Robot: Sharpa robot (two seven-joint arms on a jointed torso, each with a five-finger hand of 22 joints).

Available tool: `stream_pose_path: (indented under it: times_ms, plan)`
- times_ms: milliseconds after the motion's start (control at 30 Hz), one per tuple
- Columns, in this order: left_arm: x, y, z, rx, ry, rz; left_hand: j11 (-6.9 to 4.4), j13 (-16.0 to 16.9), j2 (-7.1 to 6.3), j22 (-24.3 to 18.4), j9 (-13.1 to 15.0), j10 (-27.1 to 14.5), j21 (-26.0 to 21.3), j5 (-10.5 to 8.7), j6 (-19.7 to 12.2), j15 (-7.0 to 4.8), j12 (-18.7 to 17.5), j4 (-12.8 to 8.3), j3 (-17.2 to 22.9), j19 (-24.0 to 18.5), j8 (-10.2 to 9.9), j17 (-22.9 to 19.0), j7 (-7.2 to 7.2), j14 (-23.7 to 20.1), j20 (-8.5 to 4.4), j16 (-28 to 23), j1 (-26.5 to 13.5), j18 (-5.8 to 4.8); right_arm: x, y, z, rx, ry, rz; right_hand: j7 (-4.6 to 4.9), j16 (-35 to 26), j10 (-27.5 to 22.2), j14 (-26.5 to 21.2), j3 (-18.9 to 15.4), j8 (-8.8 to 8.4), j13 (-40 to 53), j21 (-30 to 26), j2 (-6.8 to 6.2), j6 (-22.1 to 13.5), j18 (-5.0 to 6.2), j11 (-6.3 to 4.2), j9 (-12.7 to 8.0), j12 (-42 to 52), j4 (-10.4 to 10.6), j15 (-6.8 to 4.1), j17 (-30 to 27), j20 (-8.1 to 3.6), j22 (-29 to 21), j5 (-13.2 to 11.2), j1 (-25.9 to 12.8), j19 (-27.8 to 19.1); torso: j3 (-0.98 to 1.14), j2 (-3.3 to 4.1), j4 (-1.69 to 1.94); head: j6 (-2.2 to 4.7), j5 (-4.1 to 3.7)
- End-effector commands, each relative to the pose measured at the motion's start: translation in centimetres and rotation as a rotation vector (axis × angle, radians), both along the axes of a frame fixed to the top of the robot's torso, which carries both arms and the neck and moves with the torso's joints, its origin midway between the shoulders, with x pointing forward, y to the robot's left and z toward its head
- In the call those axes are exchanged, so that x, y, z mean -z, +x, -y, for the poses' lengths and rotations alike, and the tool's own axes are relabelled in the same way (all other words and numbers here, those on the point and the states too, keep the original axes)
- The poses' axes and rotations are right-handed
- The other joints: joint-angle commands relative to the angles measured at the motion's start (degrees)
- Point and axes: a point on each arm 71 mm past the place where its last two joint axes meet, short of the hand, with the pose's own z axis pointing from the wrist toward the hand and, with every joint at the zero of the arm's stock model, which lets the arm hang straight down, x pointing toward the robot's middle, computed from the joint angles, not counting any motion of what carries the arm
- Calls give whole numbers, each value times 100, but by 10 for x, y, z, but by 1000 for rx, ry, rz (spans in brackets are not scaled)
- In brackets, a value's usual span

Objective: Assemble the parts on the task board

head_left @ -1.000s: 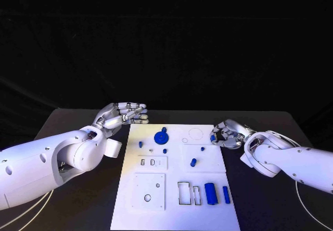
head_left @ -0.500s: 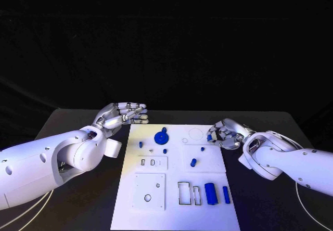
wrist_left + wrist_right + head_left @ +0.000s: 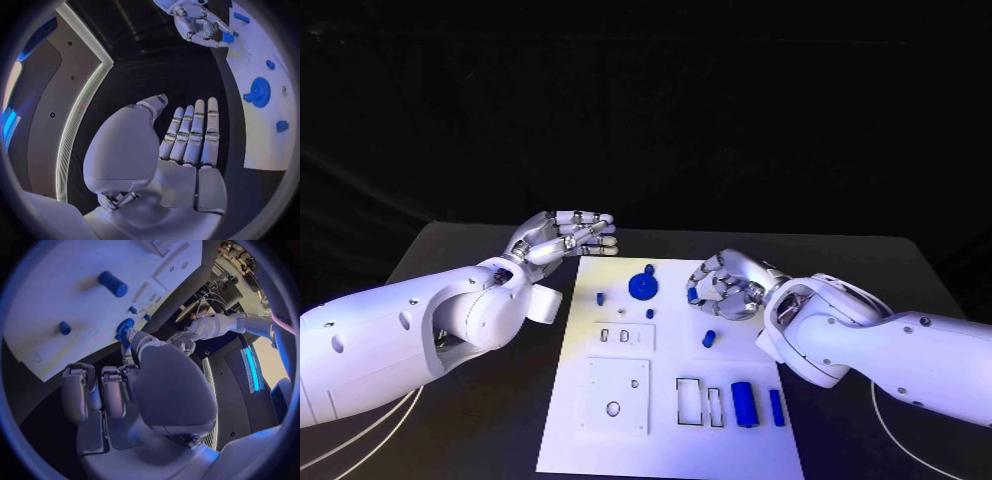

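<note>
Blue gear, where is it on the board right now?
In the head view the blue gear sits on the task board's far half, left of centre, beside the right hand.

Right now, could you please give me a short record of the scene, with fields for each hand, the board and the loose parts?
left hand: holds nothing, fingers straight, beside the board's far left corner
right hand: over the board's far right part, pinching a small blue part
task board: white plate, lying mid-table
blue gear: on the board's far middle
blue blocks: standing near the board's near right edge
</note>
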Motion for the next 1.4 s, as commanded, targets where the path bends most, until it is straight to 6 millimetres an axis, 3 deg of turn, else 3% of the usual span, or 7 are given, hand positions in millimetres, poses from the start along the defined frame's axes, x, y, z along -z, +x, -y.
stream_pose_path:
  times_ms: [33, 267, 300, 467, 667, 900, 1400]
  plan:
    - [-1, 0, 3, 16, -6, 7, 20, 3, 72, 10, 5, -36, 19, -3, -23, 1, -21, -32, 17, 11, -13, 5, 186, -36, -2, -33, -1, 70, 3, -3, -17, 1, -56, -1, -1, 29, 5, 575, 48, 33, 619, 4, 9, 21, -67, 4, 15, 2, -1, -41, 1450, -53, 981, 28, -49, 165, -11, -3, 1, -19, 34]
    - [0, 1, 7, 24, -8, 5, 20, 3, 72, 10, 5, -36, 19, -3, -23, 1, -21, -32, 17, 11, -13, 5, 186, -36, -2, -33, -1, 70, 15, -12, -55, -58, -93, 0, -6, 21, -2, 568, 64, 43, 610, -26, 5, 27, -59, 0, 18, -6, -5, -44, 1418, -56, 961, 27, -73, 147, -29, -8, 31, -27, 34]
    - [0, 1, 8, 25, -9, 4, 20, 3, 72, 10, 5, -36, 19, -3, -23, 1, -21, -32, 17, 11, -13, 5, 186, -36, -2, -33, -1, 70, 18, -13, -60, -65, -99, 0, -6, 21, -2, 567, 66, 44, 610, -25, 1, 25, -59, 0, 18, -6, -5, -45, 1415, -56, 962, 27, -80, 148, -22, -1, 32, -41, 38]
    - [0, 2, 8, 28, -8, 1, 20, 3, 77, 11, 6, -37, 25, -6, -26, 0, -21, -43, 26, 15, -13, 10, 186, -36, -3, -37, 4, 69, 29, -19, -74, -89, -123, 3, -7, 19, -7, 565, 73, 47, 604, -31, -16, 20, -58, -1, 18, -12, -6, -47, 1407, -58, 959, 24, -110, 145, -11, 20, -2, -66, 108]
    - [1, 2, 8, 30, -5, -6, 20, 3, 77, 11, 6, -37, 25, -6, -26, 0, -21, -43, 26, 15, -13, 10, 186, -36, -3, -37, 4, 69, 36, -20, -84, -104, -137, 10, -9, 16, -7, 563, 73, 56, 602, -42, -79, 8, -55, -3, 18, -16, 1, -50, 1397, -62, 953, 18, -206, 140, -17, 21, 1, -109, 120]
    - [1, 2, 8, 35, -5, -11, 20, 3, 77, 11, 6, -37, 25, -6, -26, 0, -21, -43, 26, 15, -13, 10, 186, -36, -3, -37, 4, 69, 41, -23, -93, -121, -143, 15, -10, 16, -4, 563, 74, 60, 605, -47, -90, 8, -54, -4, 18, -14, 2, -50, 1395, -62, 951, 17, -227, 138, -4, 19, 7, -134, 134]
    - [1, 2, 7, 39, -4, -16, 20, 3, 78, 12, 6, -37, 29, -7, -26, 0, -21, -49, 29, 16, -13, 15, 187, -35, -4, -39, 2, 69, 47, -23, -95, -129, -158, 20, -10, 15, 0, 562, 73, 66, 609, -61, -142, -4, -51, -4, 16, -13, 4, -52, 1392, -65, 944, 15, -299, 133, -11, 20, 6, -160, 146]
